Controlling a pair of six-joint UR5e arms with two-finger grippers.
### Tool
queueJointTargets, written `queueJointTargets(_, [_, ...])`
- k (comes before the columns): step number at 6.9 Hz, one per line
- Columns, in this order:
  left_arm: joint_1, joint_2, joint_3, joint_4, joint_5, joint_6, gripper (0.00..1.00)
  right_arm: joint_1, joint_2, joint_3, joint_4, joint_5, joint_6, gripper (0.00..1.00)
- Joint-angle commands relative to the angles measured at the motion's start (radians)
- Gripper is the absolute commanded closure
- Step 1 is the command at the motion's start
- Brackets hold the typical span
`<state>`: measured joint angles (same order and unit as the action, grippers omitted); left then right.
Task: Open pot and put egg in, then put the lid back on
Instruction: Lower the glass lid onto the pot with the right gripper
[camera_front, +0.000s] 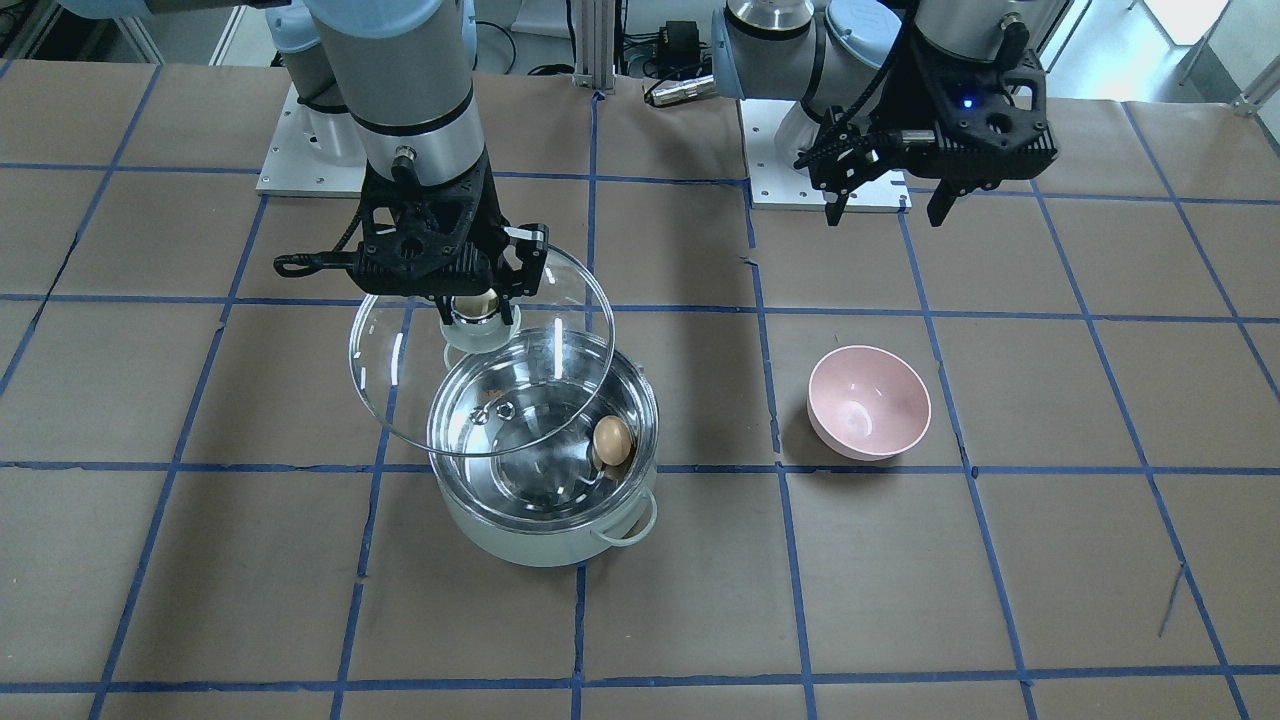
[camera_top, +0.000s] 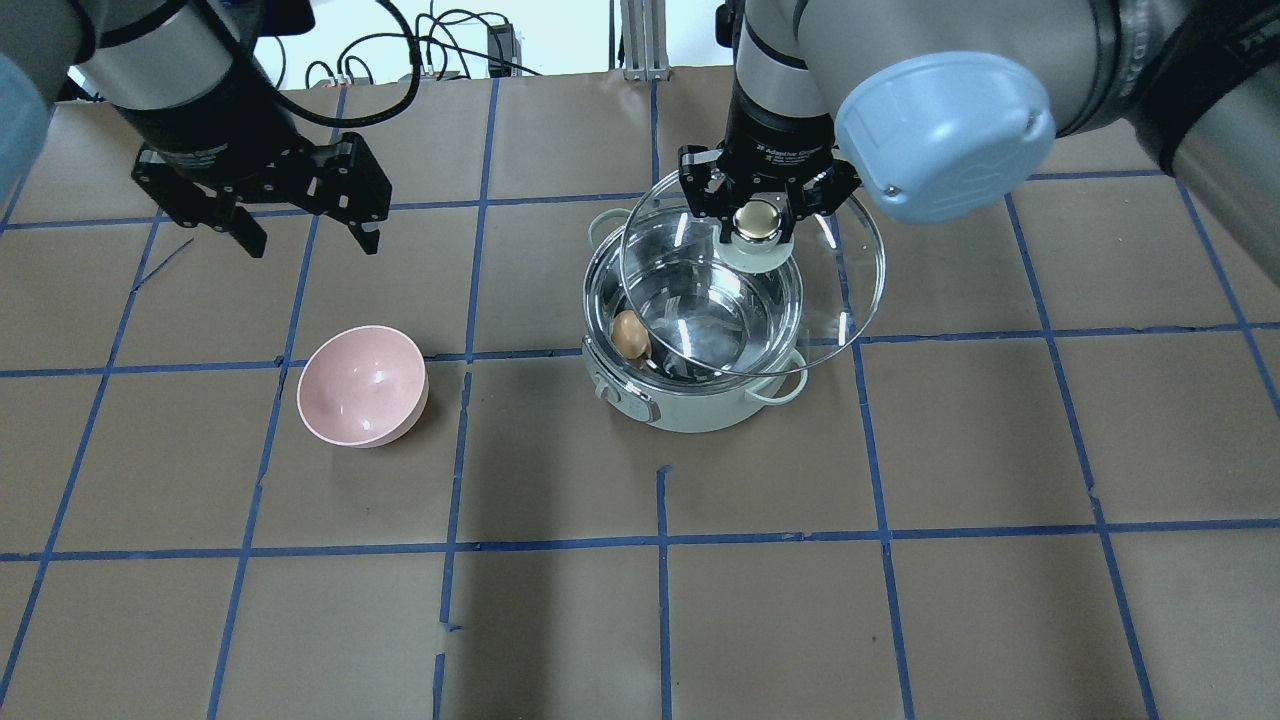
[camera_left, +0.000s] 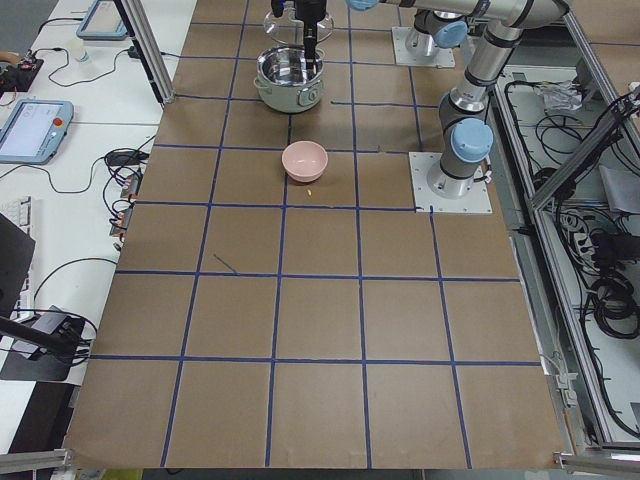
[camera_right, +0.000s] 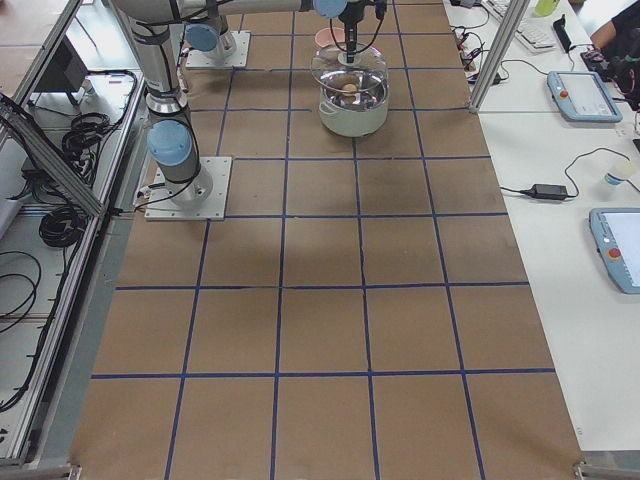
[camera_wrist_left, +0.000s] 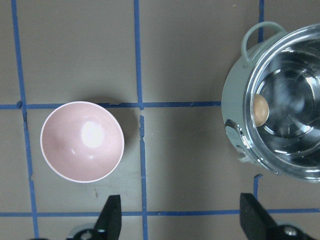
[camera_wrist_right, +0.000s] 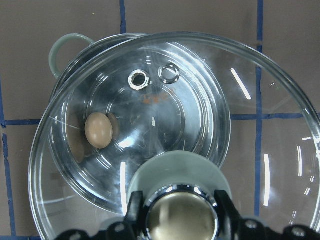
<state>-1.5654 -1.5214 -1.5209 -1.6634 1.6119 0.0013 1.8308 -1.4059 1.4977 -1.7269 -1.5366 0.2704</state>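
Observation:
The mint-green pot (camera_top: 690, 405) stands open near the table's middle, and the brown egg (camera_top: 630, 335) lies inside it against the wall. It also shows in the front view (camera_front: 613, 440), left wrist view (camera_wrist_left: 259, 109) and right wrist view (camera_wrist_right: 98, 130). My right gripper (camera_top: 760, 222) is shut on the gold knob (camera_wrist_right: 182, 217) of the glass lid (camera_top: 840, 290). It holds the lid above the pot, offset toward its right side. My left gripper (camera_top: 305, 235) is open and empty, high above the table beyond the pink bowl.
A pink bowl (camera_top: 362, 386) sits empty to the left of the pot, to its right in the front view (camera_front: 868, 402). The arm bases stand on white plates (camera_front: 300, 160) at the robot's side of the table. Blue tape lines grid the brown tabletop.

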Motion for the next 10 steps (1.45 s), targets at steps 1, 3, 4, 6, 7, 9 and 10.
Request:
queueJointTargets(1, [0.021, 0.009, -0.015, -0.009, 0.008, 0.031, 0.00, 0.008, 0.043, 0.001, -0.043, 0.003, 0.000, 0.88])
queueJointTargets(3, [0.040, 0.007, -0.009, -0.007, -0.029, 0.092, 0.00, 0.013, 0.087, 0.001, -0.079, 0.003, 0.003, 0.87])
queueJointTargets(4, [0.077, 0.007, -0.005, -0.009, -0.029, 0.135, 0.00, 0.021, 0.087, 0.001, -0.080, 0.004, 0.003, 0.87])
queueJointTargets(6, [0.082, 0.009, -0.011, -0.015, -0.033, 0.134, 0.00, 0.067, 0.094, -0.001, -0.105, 0.004, 0.028, 0.86])
queueJointTargets(7, [0.078, 0.009, -0.012, -0.018, -0.036, 0.132, 0.00, 0.067, 0.094, 0.003, -0.105, 0.003, 0.029, 0.86])
queueJointTargets(9, [0.079, 0.009, -0.013, -0.019, -0.038, 0.131, 0.00, 0.070, 0.094, 0.004, -0.105, 0.003, 0.030, 0.86])
queueJointTargets(10, [0.077, 0.009, -0.013, -0.018, -0.038, 0.131, 0.00, 0.073, 0.096, 0.006, -0.106, 0.003, 0.027, 0.86])
